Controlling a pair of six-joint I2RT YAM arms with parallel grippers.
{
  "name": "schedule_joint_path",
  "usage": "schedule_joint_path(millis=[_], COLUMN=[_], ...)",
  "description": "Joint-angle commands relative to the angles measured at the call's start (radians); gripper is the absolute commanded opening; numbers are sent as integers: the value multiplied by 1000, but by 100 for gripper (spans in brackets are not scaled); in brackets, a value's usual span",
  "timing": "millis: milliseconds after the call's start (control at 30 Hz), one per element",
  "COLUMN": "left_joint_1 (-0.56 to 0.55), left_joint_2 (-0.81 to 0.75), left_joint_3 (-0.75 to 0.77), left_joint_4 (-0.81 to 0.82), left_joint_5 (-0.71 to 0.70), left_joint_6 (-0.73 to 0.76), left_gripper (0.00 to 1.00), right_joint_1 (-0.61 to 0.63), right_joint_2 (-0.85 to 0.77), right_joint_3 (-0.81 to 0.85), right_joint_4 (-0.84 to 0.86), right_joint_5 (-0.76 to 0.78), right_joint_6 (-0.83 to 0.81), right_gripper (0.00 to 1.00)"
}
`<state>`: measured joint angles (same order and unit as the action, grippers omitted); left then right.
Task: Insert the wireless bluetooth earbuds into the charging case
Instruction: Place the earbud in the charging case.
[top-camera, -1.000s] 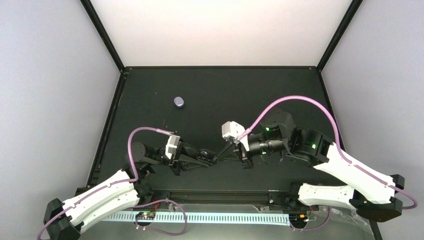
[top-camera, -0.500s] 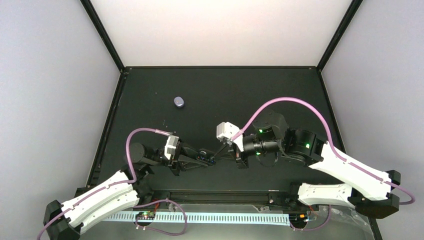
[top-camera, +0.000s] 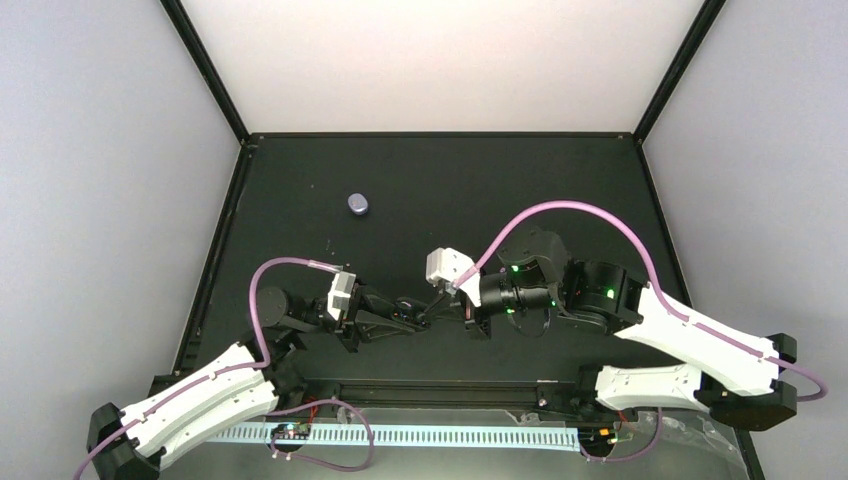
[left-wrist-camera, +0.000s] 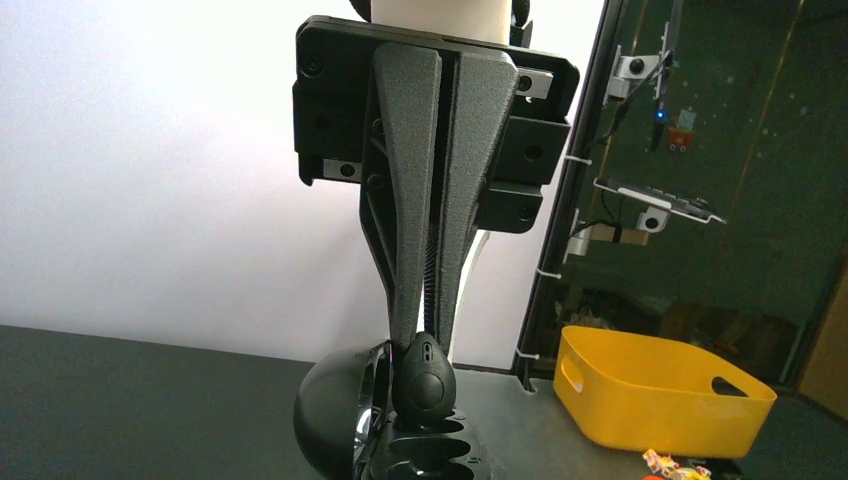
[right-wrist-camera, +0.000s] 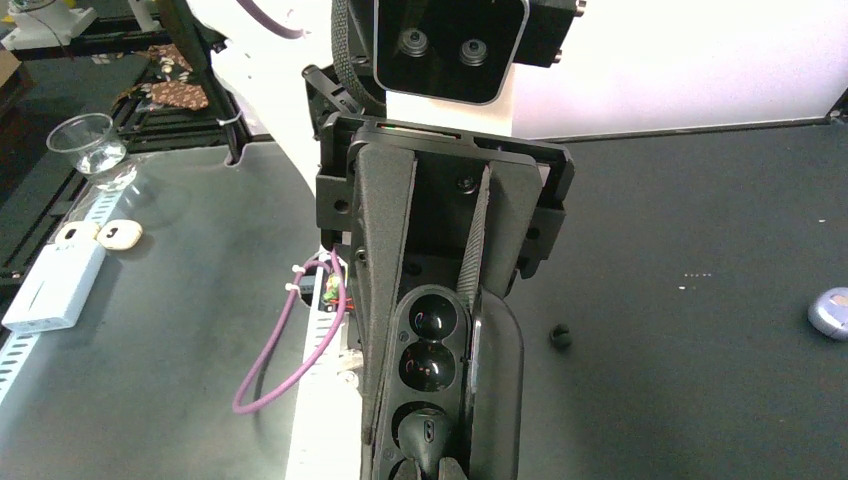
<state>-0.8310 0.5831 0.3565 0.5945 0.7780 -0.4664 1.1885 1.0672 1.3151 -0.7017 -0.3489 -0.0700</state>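
Shows both arms meeting tip to tip above the near middle of the black table (top-camera: 520, 180). Finds the right gripper, extended from the right, clamped on the charging case (right-wrist-camera: 432, 342): a glossy black clamshell, held open between the fingers (right-wrist-camera: 385, 260), with its row of dark round wells facing the right wrist camera and its domed lid (left-wrist-camera: 325, 415) swung out to one side. Finds the left gripper, extended from the left, pinched fully closed with one earbud (left-wrist-camera: 428, 376) caught at its very tips. Places that earbud, black and teardrop-shaped, upright and right against the inner face of the case, at the end of the row of wells nearest the left fingertips. Shows a tiny black nub (right-wrist-camera: 561, 337) lying on the table on the far side of the held case, between it and a lavender oval piece (top-camera: 358, 204); possibly the second earbud, though too small to tell. Puts that lavender oval piece, closed, toward the far left of the table, well apart from both grippers. Catches a yellow bin (left-wrist-camera: 655, 395) beyond the table's edge in the left wrist view.
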Motion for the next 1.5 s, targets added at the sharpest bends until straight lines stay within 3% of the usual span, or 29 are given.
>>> schedule_joint_path(millis=[0,533,767,1467], left_joint_1=[-7,-10,-14,-19], left_joint_2=[-13,-14,-16,-11], left_joint_3=[44,42,40,4], left_joint_4=[21,26,8,11], left_joint_5=[-9,-19,-19,-45], left_joint_6=[14,11,23,17], left_gripper=[2,2,2,1], right_joint_1=[19,40,41,42], right_joint_2=[14,23,0,-48], right_joint_3=[20,17,21,15], right_joint_4=[-21,-52,-22,-1], right_joint_5=[48,54,54,100], right_joint_6=[-15,-22,-6,16], right_gripper=[1,1,14,24])
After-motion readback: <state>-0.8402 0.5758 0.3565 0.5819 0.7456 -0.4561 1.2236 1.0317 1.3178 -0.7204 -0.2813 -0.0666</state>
